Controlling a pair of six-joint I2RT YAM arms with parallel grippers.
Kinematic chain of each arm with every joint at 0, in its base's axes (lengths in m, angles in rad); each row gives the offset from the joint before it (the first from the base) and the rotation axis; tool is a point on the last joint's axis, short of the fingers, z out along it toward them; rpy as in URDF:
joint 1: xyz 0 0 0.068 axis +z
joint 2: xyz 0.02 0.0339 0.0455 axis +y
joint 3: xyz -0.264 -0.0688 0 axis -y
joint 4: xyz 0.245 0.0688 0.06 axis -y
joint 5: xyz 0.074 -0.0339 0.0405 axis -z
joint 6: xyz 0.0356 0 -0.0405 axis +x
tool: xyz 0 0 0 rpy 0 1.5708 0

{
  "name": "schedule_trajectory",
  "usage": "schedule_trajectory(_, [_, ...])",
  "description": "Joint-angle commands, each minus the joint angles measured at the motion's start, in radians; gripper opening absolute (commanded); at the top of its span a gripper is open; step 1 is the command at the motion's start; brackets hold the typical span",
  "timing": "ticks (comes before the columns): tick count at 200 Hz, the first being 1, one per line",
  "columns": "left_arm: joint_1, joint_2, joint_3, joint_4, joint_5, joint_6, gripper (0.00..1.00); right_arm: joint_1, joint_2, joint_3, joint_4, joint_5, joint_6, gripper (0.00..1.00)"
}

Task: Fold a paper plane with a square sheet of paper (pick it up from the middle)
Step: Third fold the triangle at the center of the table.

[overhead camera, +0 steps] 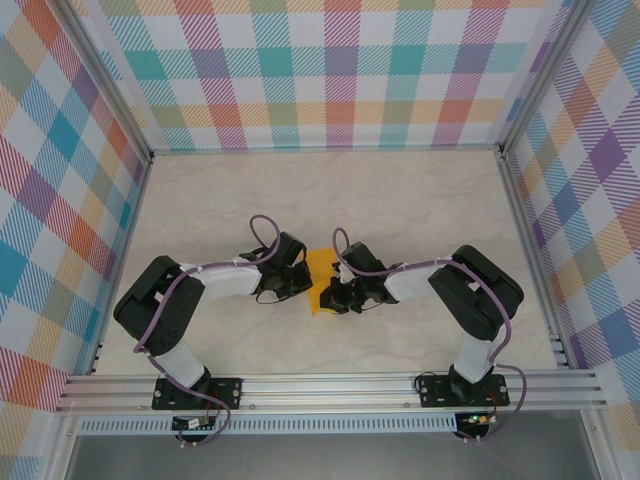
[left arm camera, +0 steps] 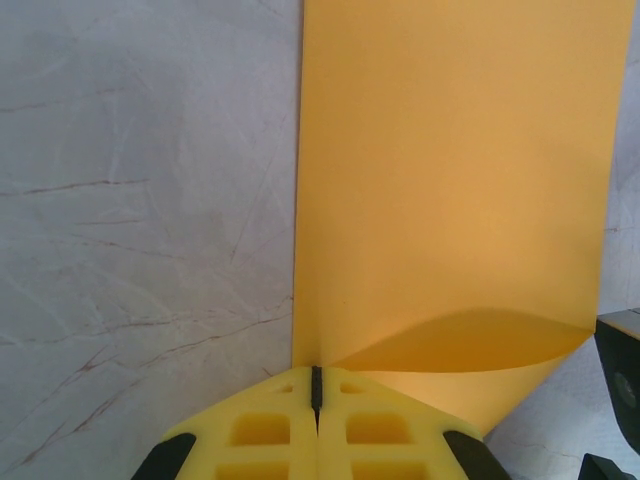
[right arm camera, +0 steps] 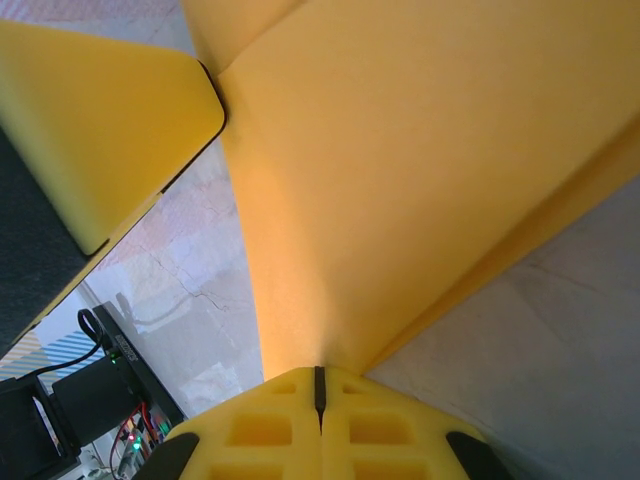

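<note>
Enclosure of pastel plaid wall panels (overhead camera: pixel 340 70) around a pale, marble-patterned counter (overhead camera: pixel 420 200), which spreads out on all sides of both hands. A silver aluminium rail (overhead camera: pixel 330 390) runs along the near edge, behind the hands, and carries the 2 arm bases.

The black-and-white left arm (overhead camera: pixel 165 305) and the matching right arm (overhead camera: pixel 470 290) each bend inward, so that the 2 hands meet near the middle of the counter.

The thin, matte orange square sheet of paper (overhead camera: pixel 319 272) sits between the 2 hands. In the left wrist view the sheet (left arm camera: pixel 450 200) stretches away in front of the hand over the counter, with 1 near corner curled up into a shallow lip. In the right wrist view the sheet (right arm camera: pixel 400 180) rises from the fingertips as 2 sloping faces that meet in a crease.

The left hand (overhead camera: pixel 297 285) (left arm camera: pixel 316 372) has its yellow foam-padded fingers (left arm camera: pixel 262 430) pressed together, pinching the near edge of the sheet. The right hand (overhead camera: pixel 336 297) (right arm camera: pixel 320 372) is likewise closed, its yellow fingers (right arm camera: pixel 262 430) clamping the sheet where the faces converge. A finger of the left hand (right arm camera: pixel 100 130) shows up and to the left of the right hand, touching the sheet.
</note>
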Motion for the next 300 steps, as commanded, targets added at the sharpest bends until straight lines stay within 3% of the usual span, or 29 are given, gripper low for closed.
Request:
schedule_trajectory(1, [-0.009, 0.03, -0.022, -0.113, -0.049, 0.007, 0.0, 0.009, -0.027, -0.001, -0.017, 0.015, -0.017, 0.0])
schedule_trajectory(31, [-0.008, 0.032, -0.022, -0.11, -0.048, 0.007, 0.0, 0.019, -0.083, 0.011, -0.017, 0.01, -0.033, 0.0])
schedule_trajectory(119, [-0.012, 0.032, -0.022, -0.112, -0.049, 0.007, 0.0, 0.05, 0.029, 0.036, -0.028, 0.01, -0.023, 0.0])
schedule_trajectory(188, [-0.012, 0.03, -0.023, -0.112, -0.049, 0.006, 0.0, 0.059, -0.04, 0.058, -0.043, 0.009, -0.029, 0.0])
schedule_trajectory(236, [-0.013, 0.027, -0.02, -0.115, -0.051, 0.006, 0.0, 0.07, 0.021, 0.06, -0.035, 0.007, -0.022, 0.0])
schedule_trajectory(274, [-0.013, 0.026, -0.017, -0.118, -0.052, 0.007, 0.0, 0.073, 0.057, 0.086, -0.108, 0.024, -0.035, 0.0])
schedule_trajectory(300, [-0.013, 0.022, -0.017, -0.122, -0.055, 0.007, 0.0, 0.071, -0.006, 0.113, -0.161, 0.026, -0.06, 0.0])
